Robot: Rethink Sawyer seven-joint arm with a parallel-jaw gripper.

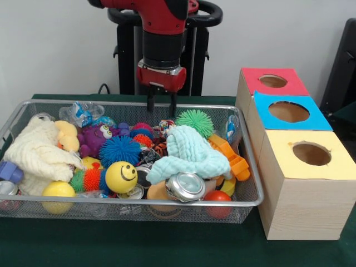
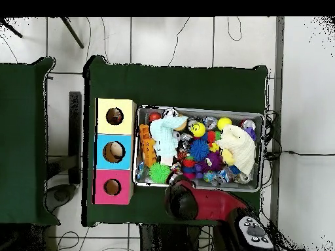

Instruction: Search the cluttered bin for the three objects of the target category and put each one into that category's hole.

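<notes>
Printed fabric pieces (image 1: 164, 129) are mostly buried: only one blotched scrap shows, at the bin's far middle, between the purple monster (image 1: 93, 139) and the mint cloth (image 1: 192, 153). The others cannot be located.

Reading the front view left to right:
- The bin (image 1: 128, 202) fills the desk's (image 1: 139, 245) left and centre. The cream cloth (image 1: 39, 153) covers its left end; the mint cloth drapes over the middle. Both likely hide targets.
- The gripper (image 1: 162, 107) hangs above the bin's far rim, just over the scrap. Its fingers stand fully open, holding and touching nothing.
- The hole (image 1: 311, 153) tops the nearest box, at the desk's right edge, presumably within reach for drops.
</notes>
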